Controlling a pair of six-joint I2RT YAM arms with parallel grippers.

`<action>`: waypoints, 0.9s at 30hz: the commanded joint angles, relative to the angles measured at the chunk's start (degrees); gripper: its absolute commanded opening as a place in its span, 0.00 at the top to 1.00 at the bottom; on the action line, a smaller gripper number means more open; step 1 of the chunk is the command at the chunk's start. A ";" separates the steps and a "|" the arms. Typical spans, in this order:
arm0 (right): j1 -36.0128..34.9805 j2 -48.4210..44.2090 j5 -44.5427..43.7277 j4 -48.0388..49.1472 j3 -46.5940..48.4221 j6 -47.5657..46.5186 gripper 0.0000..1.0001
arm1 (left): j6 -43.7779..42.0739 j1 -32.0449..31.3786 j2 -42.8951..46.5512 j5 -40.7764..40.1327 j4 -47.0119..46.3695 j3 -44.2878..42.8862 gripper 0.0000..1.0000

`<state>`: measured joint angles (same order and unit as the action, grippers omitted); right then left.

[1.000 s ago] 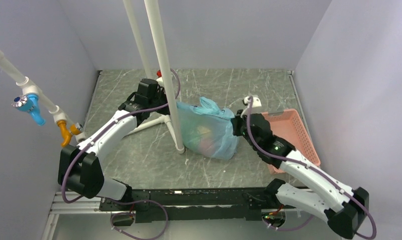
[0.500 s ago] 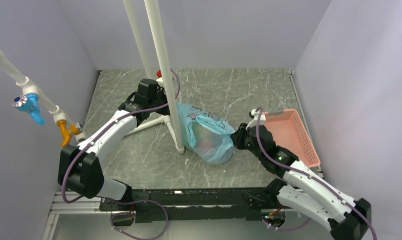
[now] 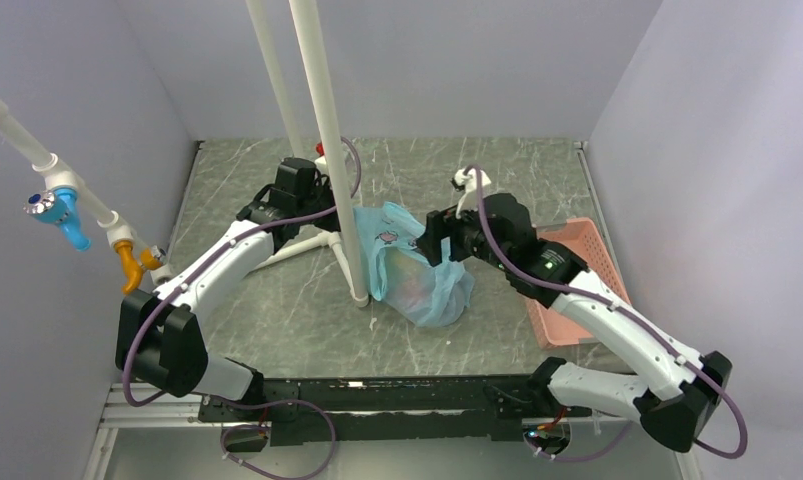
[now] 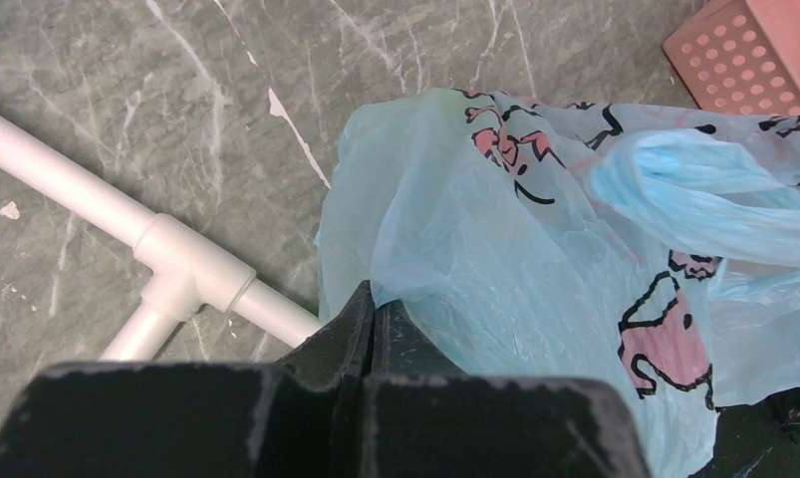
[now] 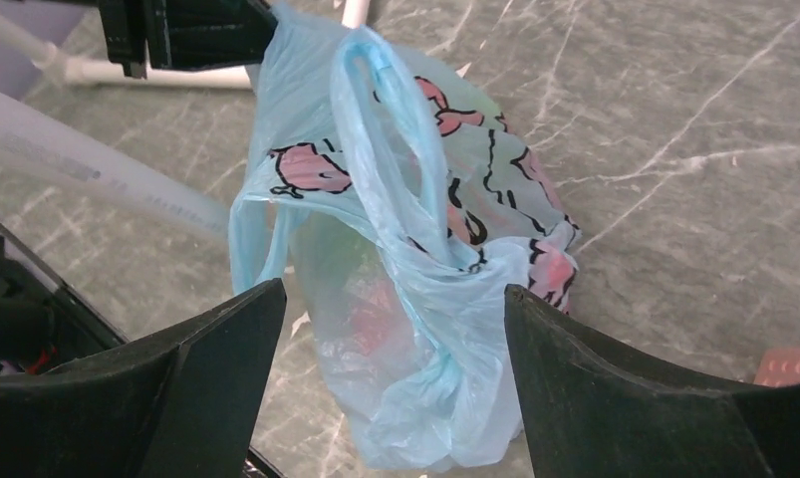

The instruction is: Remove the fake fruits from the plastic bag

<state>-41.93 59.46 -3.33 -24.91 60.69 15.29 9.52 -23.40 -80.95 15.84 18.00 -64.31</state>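
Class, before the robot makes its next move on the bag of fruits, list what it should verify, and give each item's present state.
1. Left claw gripping the plastic bag: ok, shut on its edge.
2. Right claw ready to reach: ok, fingers spread wide above the bag.
3. Fruits inside: ok, a red shape shows through the film.
4. Bag mouth clear: cannot tell, a handle loops across the top.
5. Pink tray out of the way: ok, apart, on the bag's right.
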 commanded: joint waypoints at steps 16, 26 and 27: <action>-3.14 12.21 -12.66 15.69 1.77 1.18 0.44 | -3.56 -3.66 -0.33 -2.85 -1.70 -0.42 1.00; -2.67 -16.12 -4.65 32.38 -23.28 11.55 1.00 | -3.19 -1.53 -1.56 -3.72 -0.45 -1.79 1.00; -2.71 -18.36 -5.37 32.20 -24.97 12.25 1.00 | -2.65 -1.06 -1.77 -2.65 -0.53 -1.88 1.00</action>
<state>-44.66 51.11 -11.55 -2.63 41.56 23.14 7.55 -25.74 -81.54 10.81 18.26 -64.31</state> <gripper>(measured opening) 0.009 0.012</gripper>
